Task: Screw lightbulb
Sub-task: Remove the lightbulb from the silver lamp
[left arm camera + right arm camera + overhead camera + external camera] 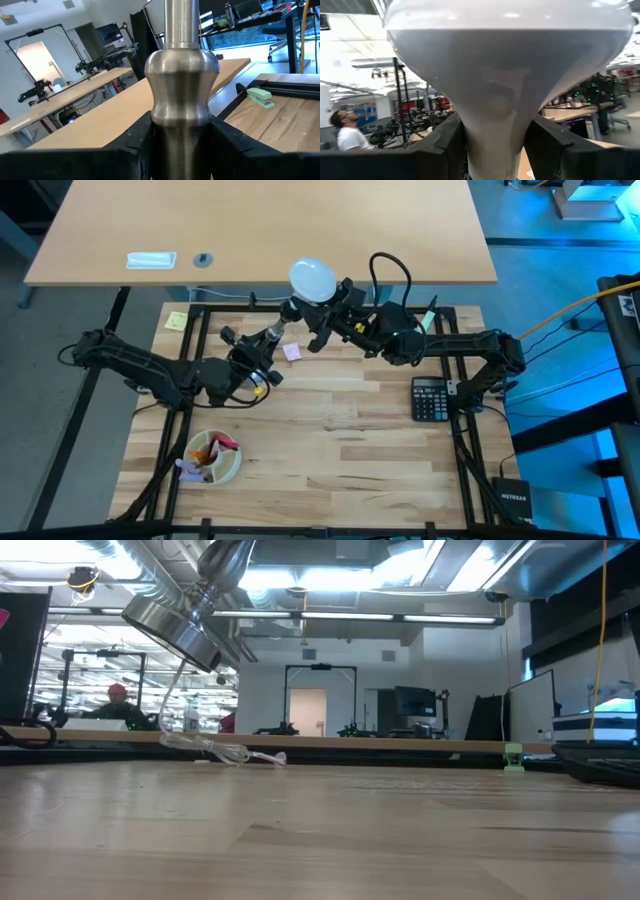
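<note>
While the left gripper [262, 346] pinched the silvery stand [281, 320] by its stem and held it off the table, the right gripper [322, 302] clamped the neck of the lightbulb [312, 279]. Bulb and socket sat close together at the table's far edge. Their long axes looked in line, so turning the bulb seemed the next need.

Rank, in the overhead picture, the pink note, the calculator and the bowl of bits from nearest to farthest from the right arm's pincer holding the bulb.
From the right pincer:
1. Pink note, just below it, mid-table.
2. Calculator, by the table's right side.
3. Bowl, front left corner.
</note>
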